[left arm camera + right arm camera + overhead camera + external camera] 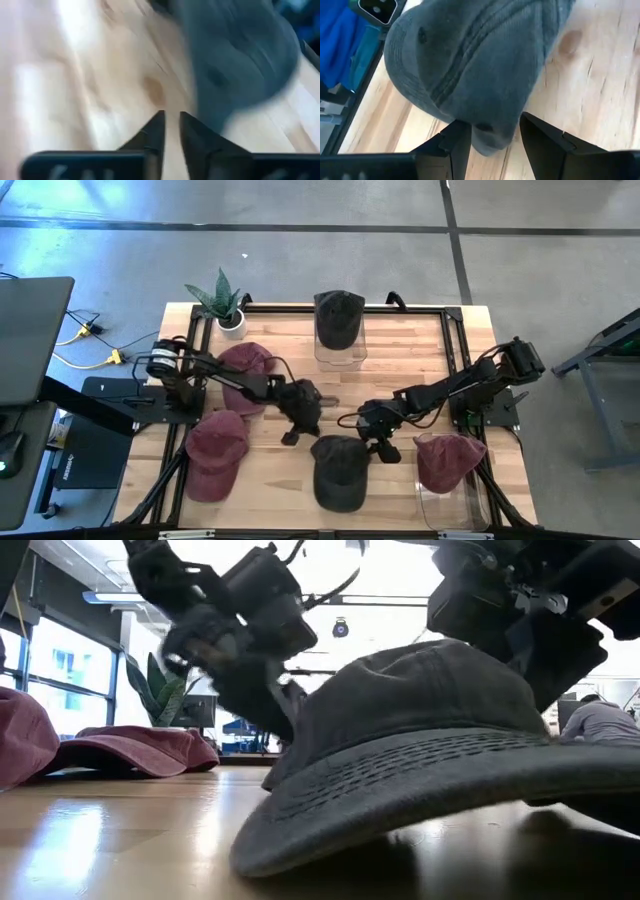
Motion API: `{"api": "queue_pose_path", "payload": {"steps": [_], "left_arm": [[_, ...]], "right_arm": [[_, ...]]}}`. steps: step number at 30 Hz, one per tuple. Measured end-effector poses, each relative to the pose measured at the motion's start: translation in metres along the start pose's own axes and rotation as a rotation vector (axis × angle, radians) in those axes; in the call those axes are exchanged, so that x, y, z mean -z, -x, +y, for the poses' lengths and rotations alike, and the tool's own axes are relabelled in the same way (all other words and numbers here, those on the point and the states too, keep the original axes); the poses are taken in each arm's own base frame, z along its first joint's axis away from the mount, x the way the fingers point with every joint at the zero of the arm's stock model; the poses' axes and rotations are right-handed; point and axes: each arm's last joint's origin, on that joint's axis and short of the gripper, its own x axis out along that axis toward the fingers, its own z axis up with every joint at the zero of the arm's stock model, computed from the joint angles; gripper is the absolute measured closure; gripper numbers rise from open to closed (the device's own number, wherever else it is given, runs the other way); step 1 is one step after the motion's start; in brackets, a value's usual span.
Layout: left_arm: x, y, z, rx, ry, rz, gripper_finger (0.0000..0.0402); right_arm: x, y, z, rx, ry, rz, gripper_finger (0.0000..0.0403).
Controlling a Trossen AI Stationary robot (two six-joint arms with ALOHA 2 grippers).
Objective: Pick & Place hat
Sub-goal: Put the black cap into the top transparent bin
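Note:
A dark grey cap (338, 472) lies on its brim and rim near the table's near edge, at the centre. It fills the low view (430, 740). My right gripper (383, 450) is at the cap's far right side. It is open, and in its wrist view (492, 137) the fingers stand on either side of the crown's edge (490, 127). My left gripper (291, 436) hovers over bare wood just left of the cap. Its fingers are nearly together (171, 127) and hold nothing, with the cap (235, 60) ahead of them. My right gripper comes at the cap slanting down from the table's far right, with the crown's edge (487, 135) between its open fingers. One finger (456, 142) lies right beside the cloth; I cannot tell whether it touches. The cap rests on the table.
Two maroon caps (215, 452) (245, 368) lie on the table's left half. Another dark cap (338, 318) sits on a clear container at the far edge. A maroon cap (450, 460) sits in a clear bin near the right corner. A potted plant (225, 305) stands at the far left.

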Motion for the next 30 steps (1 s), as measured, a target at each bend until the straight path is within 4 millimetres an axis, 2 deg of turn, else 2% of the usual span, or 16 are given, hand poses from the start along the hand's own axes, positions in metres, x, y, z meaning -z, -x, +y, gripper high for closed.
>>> {"api": "queue_pose_path", "payload": {"steps": [2,8,12,15,20,23,26,30], "left_arm": [[-0.005,0.001,0.006,0.014,0.007,-0.051,0.0305],[0.000,-0.009,0.013,0.267,-0.047,-0.149,0.0169],[-0.005,-0.018,0.010,0.357,-0.094,-0.205,0.0109],[-0.005,-0.027,0.010,0.479,-0.076,-0.189,0.0096],[-0.025,-0.025,0.004,0.653,-0.123,-0.234,0.0094],[-0.027,-0.025,0.005,0.665,-0.103,-0.225,0.0094],[-0.028,-0.022,0.005,0.651,-0.070,-0.208,0.0094],[-0.029,-0.014,0.004,0.597,-0.021,-0.157,0.0094]], "right_arm": [[-0.001,0.000,0.001,-0.014,0.008,-0.007,0.0241],[-0.001,0.000,0.001,-0.030,0.047,-0.011,0.0245],[-0.002,0.000,0.001,-0.030,0.053,-0.015,0.0244],[-0.002,0.000,0.001,-0.030,0.053,-0.015,0.0246],[-0.002,0.000,0.001,-0.030,0.070,-0.015,0.0246],[-0.003,0.000,0.001,-0.031,0.082,-0.031,0.0244],[-0.012,0.000,0.002,-0.040,0.089,-0.122,0.0242],[-0.020,-0.008,-0.003,-0.100,0.126,-0.213,0.0220]]}}
